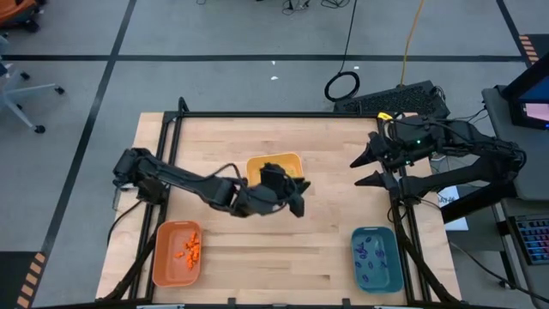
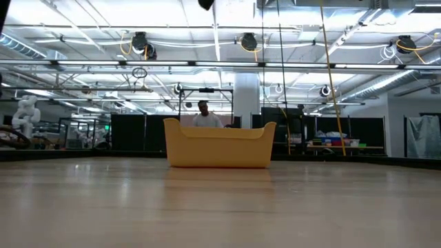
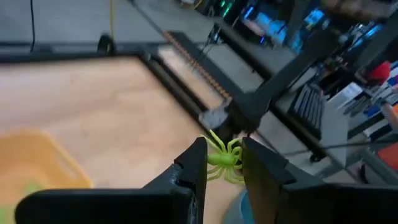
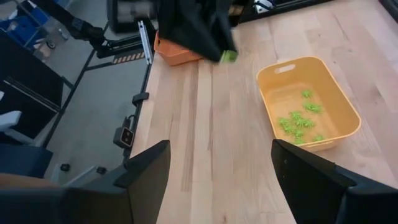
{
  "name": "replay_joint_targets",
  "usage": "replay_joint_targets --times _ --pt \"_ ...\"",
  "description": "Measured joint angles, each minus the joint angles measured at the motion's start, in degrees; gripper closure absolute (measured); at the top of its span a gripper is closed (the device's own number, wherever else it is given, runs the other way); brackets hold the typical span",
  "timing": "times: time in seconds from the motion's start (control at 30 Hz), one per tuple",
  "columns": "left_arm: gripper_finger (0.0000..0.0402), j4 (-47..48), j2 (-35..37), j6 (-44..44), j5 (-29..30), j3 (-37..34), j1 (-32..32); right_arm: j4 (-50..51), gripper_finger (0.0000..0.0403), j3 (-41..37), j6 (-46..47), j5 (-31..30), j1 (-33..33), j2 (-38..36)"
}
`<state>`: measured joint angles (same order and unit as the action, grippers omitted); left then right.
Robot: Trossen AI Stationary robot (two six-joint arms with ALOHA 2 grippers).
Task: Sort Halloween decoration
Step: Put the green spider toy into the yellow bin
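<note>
Pinching a green spider between its fingertips, the left gripper hung beside the yellow tray; releasing there risked a miss.

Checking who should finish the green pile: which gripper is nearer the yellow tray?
Left. The left gripper, holding a green spider, hovers at the yellow tray's near edge; the right gripper waits open near the table's right side.

Wooden table carrying three trays: yellow tray sitting mid-table toward the far edge, orange tray lying at one near corner, teal tray at the other. Keyboard resting beyond the table.
</note>
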<state>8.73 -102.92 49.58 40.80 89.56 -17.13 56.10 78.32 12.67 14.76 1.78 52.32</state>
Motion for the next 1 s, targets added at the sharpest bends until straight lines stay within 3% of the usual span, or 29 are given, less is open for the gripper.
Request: replay_joint_targets --times 0.37,0.73,1.0 --pt "0.0316 -4.0 7.2 -21.8 -3.0 0.0 2.5 4.5 0.0138 0.0 -1.2 0.0 0.0 -0.7" --pt "0.0316 -3.4 8.4 -66.8 -3.1 0.0 3.2 4.6 0.0138 0.0 -1.4 0.0 0.0 -0.7" --pt "0.0316 -8.7 8.4 -76.3 -2.8 0.0 5.1 4.6 0.0138 0.0 -0.8 -0.5 0.0 -0.7"
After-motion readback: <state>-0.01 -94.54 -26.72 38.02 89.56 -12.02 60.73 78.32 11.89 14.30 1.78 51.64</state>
